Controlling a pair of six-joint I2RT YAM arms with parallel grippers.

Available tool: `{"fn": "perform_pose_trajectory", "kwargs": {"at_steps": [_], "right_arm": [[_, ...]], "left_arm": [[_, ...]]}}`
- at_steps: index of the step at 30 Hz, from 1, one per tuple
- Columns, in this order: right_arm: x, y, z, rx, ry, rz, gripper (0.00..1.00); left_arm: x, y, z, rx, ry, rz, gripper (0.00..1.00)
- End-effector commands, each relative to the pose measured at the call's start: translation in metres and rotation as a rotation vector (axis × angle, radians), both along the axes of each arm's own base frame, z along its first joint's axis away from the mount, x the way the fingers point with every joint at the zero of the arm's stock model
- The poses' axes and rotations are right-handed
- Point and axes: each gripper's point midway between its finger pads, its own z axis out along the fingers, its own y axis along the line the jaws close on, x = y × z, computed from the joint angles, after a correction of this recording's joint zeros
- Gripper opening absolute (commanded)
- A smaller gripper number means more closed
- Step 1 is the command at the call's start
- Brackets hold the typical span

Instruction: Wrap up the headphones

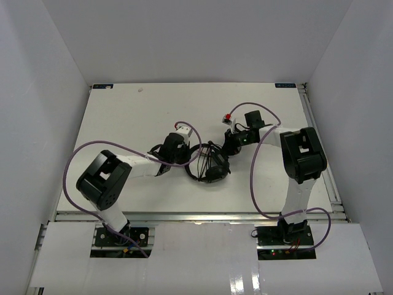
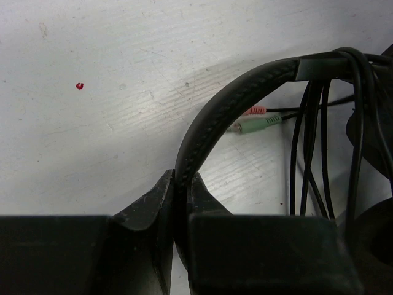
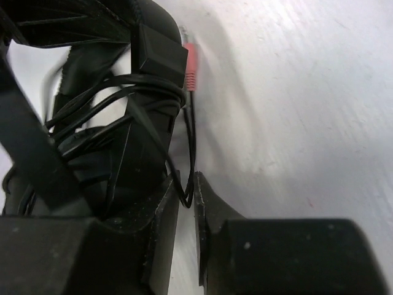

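Headphones (image 1: 209,165) lie in the middle of the counter (image 1: 123,117), between our two arms. Our left jaws are clamped on the headband (image 2: 209,129), pinning it. Our right jaws stand narrow with a strand of the cable (image 3: 191,147) hooked between them; we cannot tell whether they truly bite it. Several turns of cable sit wound round the headband's end, and the pink and green plugs (image 2: 255,118) lie loose on the counter. We judge the winding well along. Next we must carry the tail round under tension, then tuck the plugs.
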Motion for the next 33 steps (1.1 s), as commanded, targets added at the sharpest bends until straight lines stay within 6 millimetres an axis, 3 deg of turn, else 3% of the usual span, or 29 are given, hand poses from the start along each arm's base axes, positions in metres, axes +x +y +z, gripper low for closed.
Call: {"fn": "perform_pose_trajectory", "kwargs": {"at_steps": [1,12,17,20,22,24,26,28,33], "right_arm": [[0.017,-0.006,0.010,-0.009,-0.024,-0.058,0.29],[0.042,-0.055,0.040,-0.051,-0.138,-0.217,0.65],[0.042,-0.069,0.053,-0.104,-0.190,-0.270,0.73],[0.038,-0.078,0.069,-0.125,-0.245,-0.290,0.76],[0.031,-0.085,0.082,-0.149,-0.301,-0.298,0.81],[0.021,-0.095,0.088,-0.187,-0.356,-0.315,0.88],[0.016,-0.106,0.113,-0.219,-0.474,-0.345,0.90],[0.003,-0.116,0.133,-0.229,-0.563,-0.375,0.90],[-0.019,-0.143,0.161,-0.276,-0.612,-0.561,0.90]], "left_arm": [[0.038,-0.008,0.029,-0.079,-0.098,0.054,0.00],[0.056,-0.008,0.021,-0.015,-0.043,0.074,0.02],[0.056,-0.008,0.028,-0.015,-0.029,0.072,0.14],[0.052,-0.007,0.037,-0.017,-0.021,0.070,0.32],[0.048,-0.007,0.048,-0.025,-0.026,0.055,0.59],[0.044,-0.008,0.059,-0.034,-0.034,0.036,0.74],[0.040,-0.007,0.078,-0.049,-0.066,0.014,0.82],[0.029,-0.005,0.084,-0.044,-0.054,-0.023,0.86],[0.003,0.002,0.134,-0.082,-0.137,-0.103,0.92]]}}
